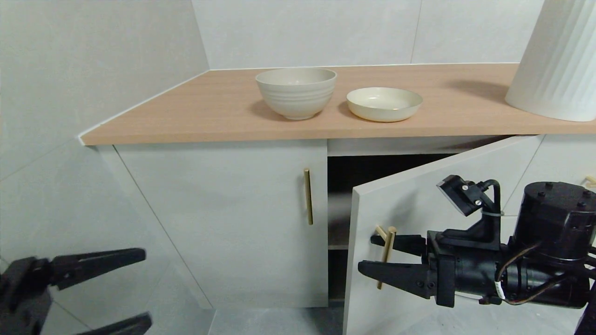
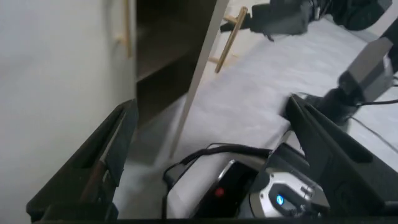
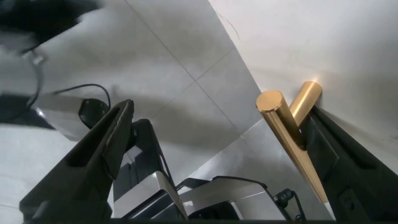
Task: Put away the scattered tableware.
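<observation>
Head cam high, wrists near handle (image 1: pixel 386 255)

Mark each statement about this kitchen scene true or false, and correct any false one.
1. The bowl and the dish stand on the countertop. True.
2. Both cabinet doors are shut. False: the right door stands ajar; the left door is shut.
3. The right gripper has its open fingers on either side of the ajar door's handle. True.
4. The left gripper holds the bowl. False: it is open and empty, well below the countertop.
5. The dish sits inside the bowl. False: they stand side by side, apart.
</observation>
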You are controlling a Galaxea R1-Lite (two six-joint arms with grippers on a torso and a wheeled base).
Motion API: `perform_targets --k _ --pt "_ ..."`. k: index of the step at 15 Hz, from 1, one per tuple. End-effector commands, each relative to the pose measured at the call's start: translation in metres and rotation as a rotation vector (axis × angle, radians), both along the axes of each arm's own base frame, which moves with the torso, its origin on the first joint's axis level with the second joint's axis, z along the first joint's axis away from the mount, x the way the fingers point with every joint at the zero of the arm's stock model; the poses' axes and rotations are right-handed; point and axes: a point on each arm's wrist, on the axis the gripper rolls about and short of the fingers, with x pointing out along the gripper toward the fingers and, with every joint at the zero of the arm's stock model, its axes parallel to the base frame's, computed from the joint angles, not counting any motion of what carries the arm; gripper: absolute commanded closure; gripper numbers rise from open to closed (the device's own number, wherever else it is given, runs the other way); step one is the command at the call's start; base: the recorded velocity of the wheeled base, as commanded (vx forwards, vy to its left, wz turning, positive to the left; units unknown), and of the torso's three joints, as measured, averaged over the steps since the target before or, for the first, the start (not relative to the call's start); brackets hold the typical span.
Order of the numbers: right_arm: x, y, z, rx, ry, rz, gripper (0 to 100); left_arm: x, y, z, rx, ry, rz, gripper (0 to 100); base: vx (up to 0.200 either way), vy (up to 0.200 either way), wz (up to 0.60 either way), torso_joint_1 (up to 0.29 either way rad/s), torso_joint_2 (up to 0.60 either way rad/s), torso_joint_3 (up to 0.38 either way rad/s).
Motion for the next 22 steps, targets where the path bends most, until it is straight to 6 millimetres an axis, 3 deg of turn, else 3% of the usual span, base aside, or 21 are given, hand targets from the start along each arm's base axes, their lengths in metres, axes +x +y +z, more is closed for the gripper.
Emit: perform_targets --k 1,3,6,7,16,19,22 --pt "0.0 0.0 -0.001 -0.002 0.003 0.003 0 0.067 -0.034 -0.04 0.03 0.191 -0.128 0 0.0 0.0 0.0 0.0 0.0 0.0" --pt "0.0 0.0 -0.001 -0.003 0.005 0.003 0 0.082 -0.054 -0.075 0.059 0.245 -0.174 0 0.0 0.0 0.0 0.0 0.0 0.0" --pt "0.001 0.001 -0.002 -0.006 0.008 0.003 0 0.085 -0.071 -0.087 0.039 0.272 -0.163 0 0.0 0.0 0.0 0.0 0.0 0.0" --pt "0.001 0.001 -0.002 -0.005 0.007 0.003 0 0.084 -0.074 -0.085 0.025 0.269 -0.149 100 0.0 0.0 0.0 0.0 0.0 0.0" --pt "-0.004 0.004 -0.003 -0.007 0.009 0.024 0 0.09 -0.08 -0.078 -0.016 0.193 -0.147 100 0.0 0.0 0.0 0.0 0.0 0.0" --pt "-0.005 0.004 -0.001 -0.001 0.001 0.023 0 0.101 -0.1 -0.081 -0.022 0.175 -0.203 100 0.0 0.0 0.0 0.0 0.0 0.0" --pt "-0.007 0.001 0.005 0.011 -0.015 0.024 0 0.129 -0.135 -0.097 -0.015 0.167 -0.259 100 0.0 0.0 0.0 0.0 0.0 0.0"
